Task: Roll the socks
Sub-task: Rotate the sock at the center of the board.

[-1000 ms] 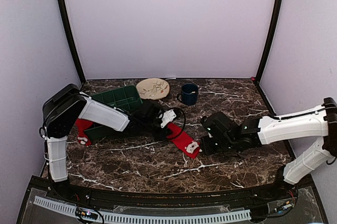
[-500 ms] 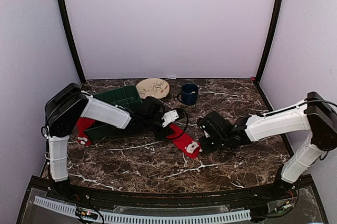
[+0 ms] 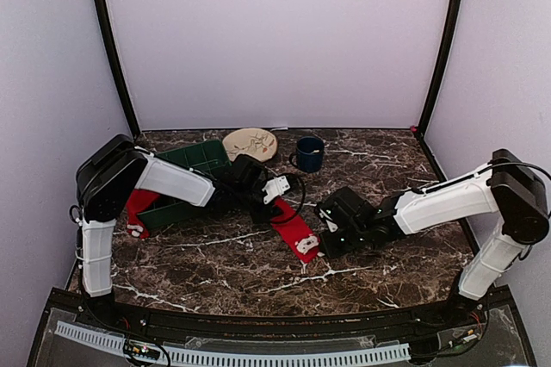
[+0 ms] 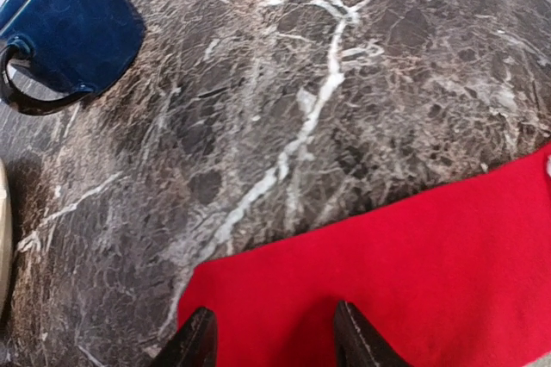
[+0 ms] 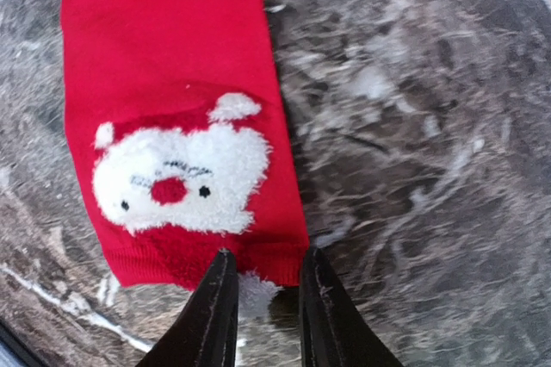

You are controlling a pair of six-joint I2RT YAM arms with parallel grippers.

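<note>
Nearest me, my right end effector (image 5: 269, 255) has slid onto the Santa-face hem of the flat sock (image 3: 295, 231), which lies on the table (image 3: 224, 272) in front of the mug (image 3: 309, 153). Its jaws have narrowed there, though I cannot tell if they bite yet. Closer to the mug, my left end effector (image 4: 274, 311) stands open over the sock's other end, so I judge rolling can start. The second sock (image 3: 138, 210) lies far left of the mug.

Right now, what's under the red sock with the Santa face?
Only the dark marble table shows around the sock. The sock lies flat, so nothing big seems to be hiding there, but the patch of table it covers can't be seen.
</note>
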